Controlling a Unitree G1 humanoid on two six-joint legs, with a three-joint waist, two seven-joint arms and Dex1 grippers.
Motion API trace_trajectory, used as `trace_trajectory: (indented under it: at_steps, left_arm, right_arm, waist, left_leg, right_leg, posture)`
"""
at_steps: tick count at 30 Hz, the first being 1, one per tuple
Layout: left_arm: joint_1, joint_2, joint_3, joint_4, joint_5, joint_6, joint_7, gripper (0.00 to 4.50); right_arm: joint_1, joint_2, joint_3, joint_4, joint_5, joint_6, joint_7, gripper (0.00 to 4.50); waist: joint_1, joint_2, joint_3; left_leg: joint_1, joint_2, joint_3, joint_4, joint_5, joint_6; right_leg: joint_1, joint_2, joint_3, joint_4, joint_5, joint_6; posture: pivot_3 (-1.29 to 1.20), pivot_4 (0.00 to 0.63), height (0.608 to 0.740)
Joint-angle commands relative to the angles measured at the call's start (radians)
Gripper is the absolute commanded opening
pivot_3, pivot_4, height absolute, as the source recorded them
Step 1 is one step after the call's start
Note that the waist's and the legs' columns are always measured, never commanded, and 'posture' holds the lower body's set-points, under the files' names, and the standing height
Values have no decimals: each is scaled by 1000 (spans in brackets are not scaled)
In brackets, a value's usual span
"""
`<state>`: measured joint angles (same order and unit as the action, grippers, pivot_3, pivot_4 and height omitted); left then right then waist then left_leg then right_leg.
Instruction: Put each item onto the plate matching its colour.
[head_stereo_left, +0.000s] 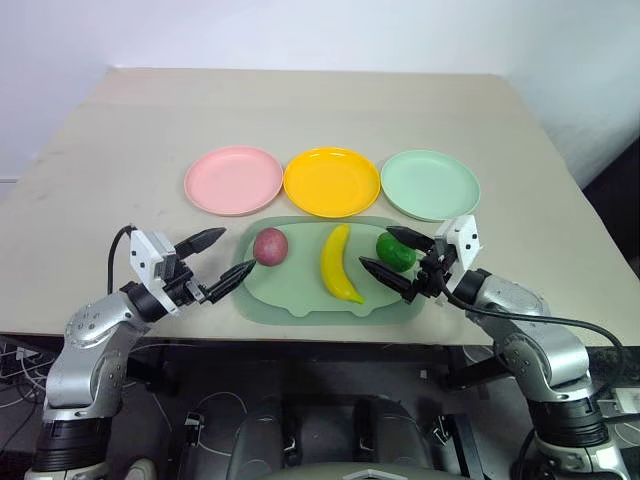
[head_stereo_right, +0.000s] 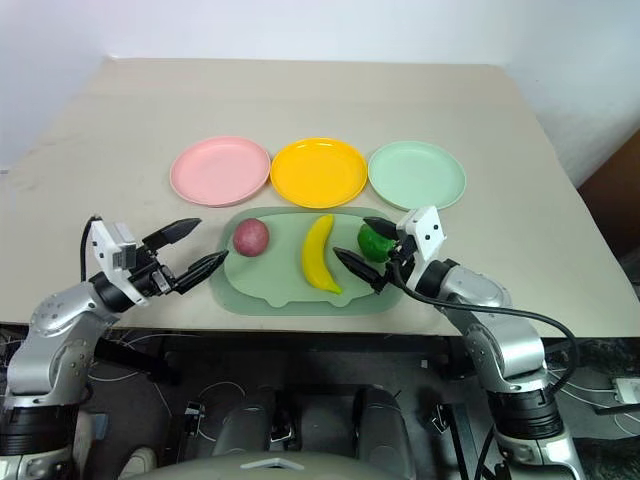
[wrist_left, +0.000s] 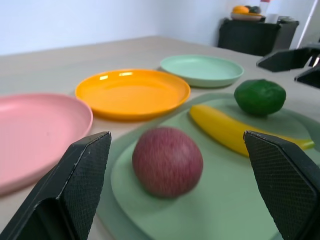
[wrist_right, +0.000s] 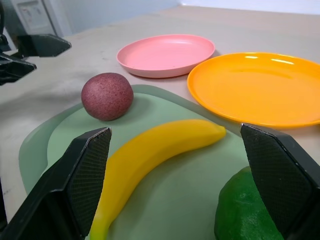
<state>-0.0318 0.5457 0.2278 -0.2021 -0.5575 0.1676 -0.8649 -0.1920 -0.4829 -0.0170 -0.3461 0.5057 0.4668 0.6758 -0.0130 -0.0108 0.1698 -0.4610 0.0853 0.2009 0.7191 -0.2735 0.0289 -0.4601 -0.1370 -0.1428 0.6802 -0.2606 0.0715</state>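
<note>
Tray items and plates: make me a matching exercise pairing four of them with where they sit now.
Things:
1. round reddish-purple toy fruit
2. curved yellow toy banana
3. round bumpy dark-green toy fruit
4. round shallow pink plastic plate

Places:
A. tray's middle
B. leftmost in the plate row
C. tray's left end, near the open left end effector
D. tray's right end, between the open right end effector's fingers

Pairs: 1-C, 2-A, 3-D, 4-B
</note>
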Motion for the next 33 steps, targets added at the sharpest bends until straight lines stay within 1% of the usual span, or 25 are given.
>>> trace_trajectory:
  at_steps: [1,10,13,17,21,26,31,33]
  left_arm:
    - [4,4,30,-52,-13,-15,9,4444]
    - [30,8,28,-55,-14,-18,-1,4444]
    - [6,8,17,-36,-11,-20,-9,4444]
    - [-24,4,8,-35,-7,-8,-1,4444]
    - [-20,9,8,-50,-13,3,-2,4444]
    - [0,22,31,-36,-13,-12,-18,4444]
    - [14,11,25,-43,-5,-20,-8,4444]
    - [13,7,20,-47,-2,-20,-1,4444]
  right_arm:
    - [-33,0,-21,-4,14,-14,13,4364]
    - [-56,8,-19,28,1,-25,15,4364]
    - [-63,11,-29,51,-12,-18,-10,4364]
    - [-99,15,-27,115,-65,-38,-56,4364]
    - [-130,-3,-50,163,-66,-40,-44,4364]
    - [-152,-61,5,208,-90,57,2,4364]
    - [-179,-69,5,216,-69,162,13,4364]
    - [-187,-59,4,219,-75,166,14,4364]
  waist:
    - [0,0,0]
    - [0,0,0]
    - [0,0,0]
    - [-1,0,0]
    - [-2,0,0]
    - [-2,0,0]
    - [-3,0,0]
    - [-2,0,0]
  left_leg:
    - [0,0,0,0,0,0]
    - [0,0,0,0,0,0]
    - [0,0,0,0,0,0]
    - [0,0,0,0,0,0]
    - [0,0,1,0,0,0]
    - [0,0,1,0,0,0]
    - [0,0,1,0,0,0]
    - [0,0,1,0,0,0]
  right_leg:
    - [0,0,0,0,0,0]
    - [0,0,0,0,0,0]
    - [0,0,0,0,0,0]
    - [0,0,0,0,0,0]
    - [0,1,0,0,0,0]
    - [0,1,0,0,0,0]
    - [0,1,0,0,0,0]
    - [-1,0,0,0,0,0]
  posture:
    - [0,150,695]
    - [0,150,695]
    - [0,150,695]
    - [0,150,695]
    - [0,150,695]
    - [0,150,695]
    - [0,150,695]
    - [0,150,695]
